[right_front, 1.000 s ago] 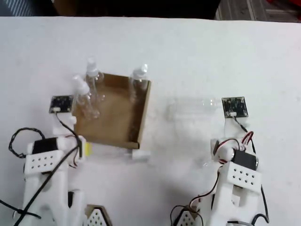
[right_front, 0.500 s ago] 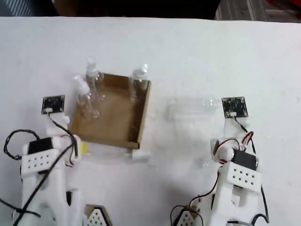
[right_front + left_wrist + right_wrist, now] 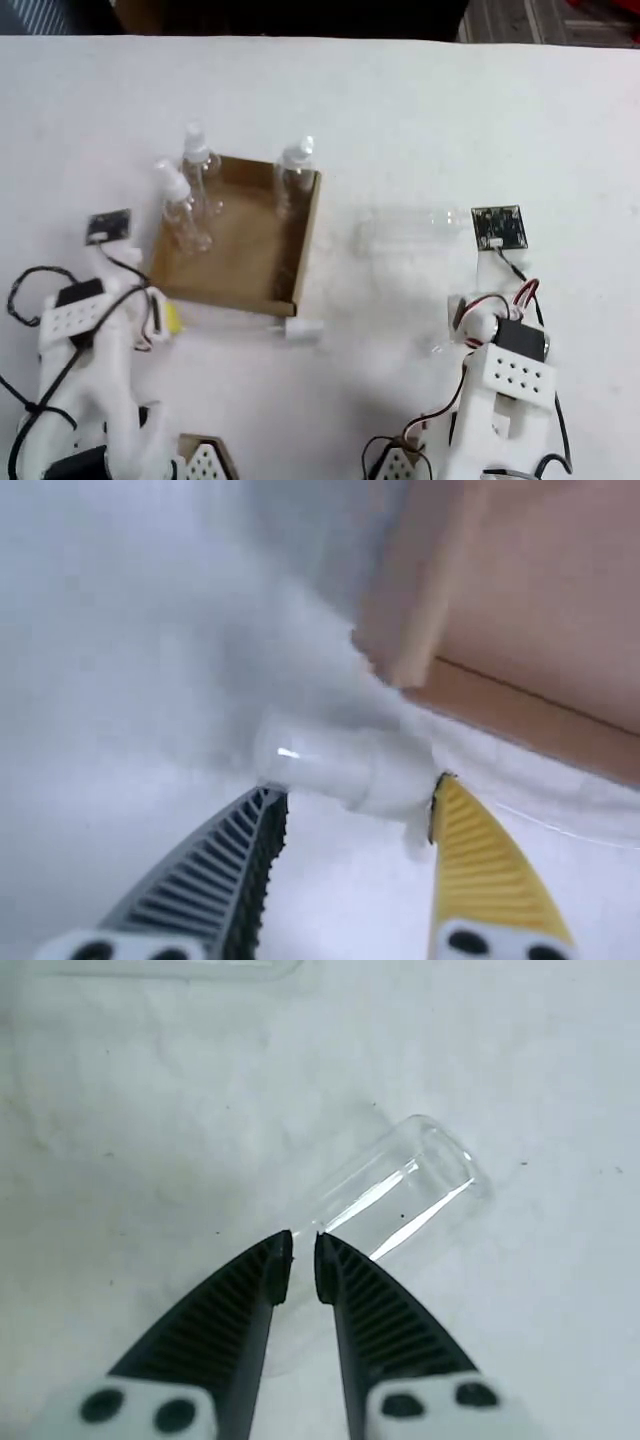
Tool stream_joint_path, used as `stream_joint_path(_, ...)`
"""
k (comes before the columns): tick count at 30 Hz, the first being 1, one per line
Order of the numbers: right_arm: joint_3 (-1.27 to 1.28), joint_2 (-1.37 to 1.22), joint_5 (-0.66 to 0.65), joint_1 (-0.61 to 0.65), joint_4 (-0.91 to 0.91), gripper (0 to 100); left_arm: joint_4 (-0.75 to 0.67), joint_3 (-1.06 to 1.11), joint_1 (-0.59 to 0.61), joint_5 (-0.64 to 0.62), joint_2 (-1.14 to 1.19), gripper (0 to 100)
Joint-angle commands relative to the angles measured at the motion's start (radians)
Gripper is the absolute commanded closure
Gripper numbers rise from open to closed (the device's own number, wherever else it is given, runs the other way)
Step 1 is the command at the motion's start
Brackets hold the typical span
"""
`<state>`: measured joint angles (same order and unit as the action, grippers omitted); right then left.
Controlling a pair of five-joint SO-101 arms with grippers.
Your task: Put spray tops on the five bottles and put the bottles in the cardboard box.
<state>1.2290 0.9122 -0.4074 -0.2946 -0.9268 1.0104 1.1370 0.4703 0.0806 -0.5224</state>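
Observation:
The cardboard box (image 3: 305,240) holds three upright clear bottles with white spray tops: two by its left wall (image 3: 198,165) (image 3: 178,205) and one at its back right corner (image 3: 295,175). A white spray top (image 3: 300,328) (image 3: 340,770) lies at the box's front right corner. It is loose, its thin tube lying along the front wall. My left gripper (image 3: 354,788) is open, and the spray top sits right at its fingertips. A bare clear bottle (image 3: 410,225) lies right of the box. My right gripper (image 3: 302,1248) is shut on nothing, just over another clear bottle (image 3: 400,1195).
The box's corner (image 3: 400,670) looms just past my left gripper. The yellow finger (image 3: 170,318) shows at the box's front left. The clear bottle by the right arm lies under its gripper. White table stretches behind the box and to the far right.
The left arm has swung leftward, away from the box's left side. The spray top by the box corner shifted slightly. The right arm has not moved.

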Motion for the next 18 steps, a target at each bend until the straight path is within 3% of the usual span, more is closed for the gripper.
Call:
stream_joint_path(1, 0.020, -0.012, -0.011, -0.012, 0.004, 97.8, -0.020, -0.081, 0.139, -0.008, 0.013, 77)
stream_joint_path(11, 0.020, -0.012, -0.012, -0.012, 0.004, 97.8, -0.006, -0.241, 0.433, -0.012, 0.015, 77)
stream_joint_path(18, 0.020, -0.012, -0.017, -0.010, 0.004, 97.8, 0.212, -0.367, 0.489, -0.086, 0.013, 77)
